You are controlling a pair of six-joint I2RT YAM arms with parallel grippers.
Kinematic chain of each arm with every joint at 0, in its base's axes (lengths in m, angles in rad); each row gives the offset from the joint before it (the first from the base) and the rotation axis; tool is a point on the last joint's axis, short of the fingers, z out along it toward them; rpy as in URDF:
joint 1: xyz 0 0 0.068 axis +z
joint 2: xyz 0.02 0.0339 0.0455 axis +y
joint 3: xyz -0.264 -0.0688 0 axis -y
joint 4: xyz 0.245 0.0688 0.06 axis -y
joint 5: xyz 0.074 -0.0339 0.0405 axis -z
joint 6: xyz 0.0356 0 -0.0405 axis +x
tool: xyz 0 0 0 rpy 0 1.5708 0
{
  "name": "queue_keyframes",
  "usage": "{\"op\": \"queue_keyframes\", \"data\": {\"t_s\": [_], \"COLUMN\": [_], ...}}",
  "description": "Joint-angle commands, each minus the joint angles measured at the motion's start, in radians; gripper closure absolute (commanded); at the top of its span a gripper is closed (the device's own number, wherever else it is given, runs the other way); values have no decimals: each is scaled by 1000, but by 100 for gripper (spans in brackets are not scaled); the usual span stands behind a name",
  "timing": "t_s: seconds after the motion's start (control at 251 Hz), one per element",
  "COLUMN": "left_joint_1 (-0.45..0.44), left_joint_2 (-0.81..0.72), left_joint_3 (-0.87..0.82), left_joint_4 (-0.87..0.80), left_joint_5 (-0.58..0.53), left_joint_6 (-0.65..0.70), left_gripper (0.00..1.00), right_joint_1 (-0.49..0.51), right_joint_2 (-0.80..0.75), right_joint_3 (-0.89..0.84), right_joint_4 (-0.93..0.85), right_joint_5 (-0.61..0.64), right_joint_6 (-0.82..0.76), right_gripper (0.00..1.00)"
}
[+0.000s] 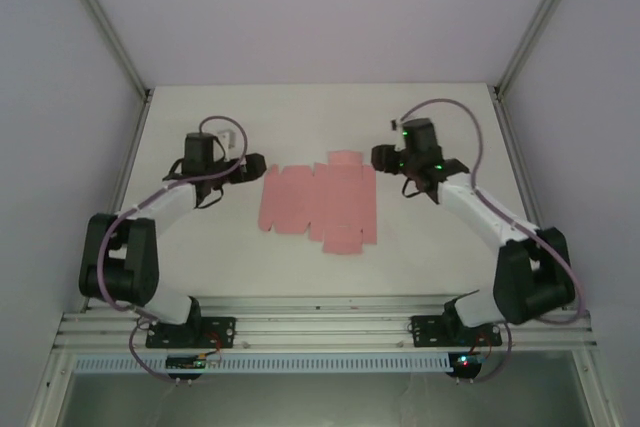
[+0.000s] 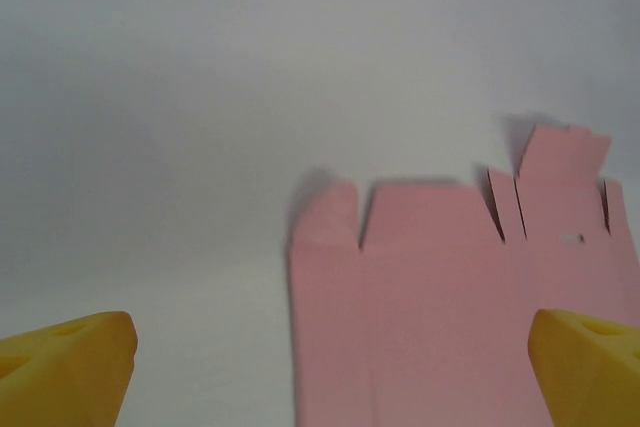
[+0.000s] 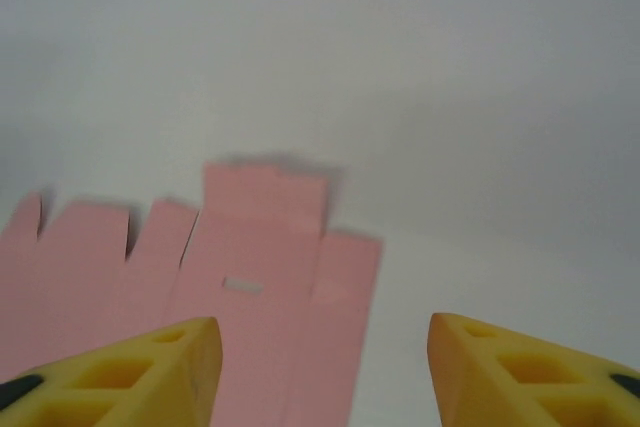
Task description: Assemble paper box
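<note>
Both arms reach in from the near edge, elbows bent, wrists turned toward each other over the white table [image 1: 200,262]. The left gripper [image 1: 252,167] is spread wide and empty. The right gripper [image 1: 382,157] is parted less widely and holds nothing. The paper box [image 1: 318,202] lies flat and unfolded between them. Pale walls [image 1: 60,97] close in the table.

Bare table [image 1: 320,117] is seen across upper centre of the top view. Mid-frame is taken by the flat paper box [image 1: 318,200], hemmed at either side by the left gripper [image 1: 256,168] and right gripper [image 1: 381,158].
</note>
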Motion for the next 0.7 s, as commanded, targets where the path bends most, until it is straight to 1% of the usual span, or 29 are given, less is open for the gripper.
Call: {"op": "queue_keyframes", "data": {"t_s": [0.0,0.072,0.132,0.176,0.267,0.299,0.391,0.499,0.698], "left_joint_1": [4,2,-1,-1,-3,-5,-14,-28,-49], "left_joint_2": [48,84,111,125,157,170,199,225,278], "left_joint_3": [34,53,68,73,82,89,111,134,174], "left_joint_4": [-113,-153,-180,-191,-183,-187,-212,-238,-284], "left_joint_5": [115,144,169,186,239,254,263,270,280], "left_joint_6": [-108,-97,-81,-72,-74,-76,-60,-41,-12], "left_gripper": [0,0,0,0,0,1,3,6,10], "right_joint_1": [70,90,91,89,86,83,75,60,47], "right_joint_2": [123,215,285,326,394,411,441,449,445], "right_joint_3": [73,132,166,195,198,195,181,125,54], "right_joint_4": [-188,-225,-278,-282,-267,-263,-250,-231,-185], "right_joint_5": [-19,-18,-47,-41,-40,-48,-61,-44,-65], "right_joint_6": [73,72,67,78,85,85,94,107,102], "right_gripper": [48,52,59,60,61,63,67,68,69]}}
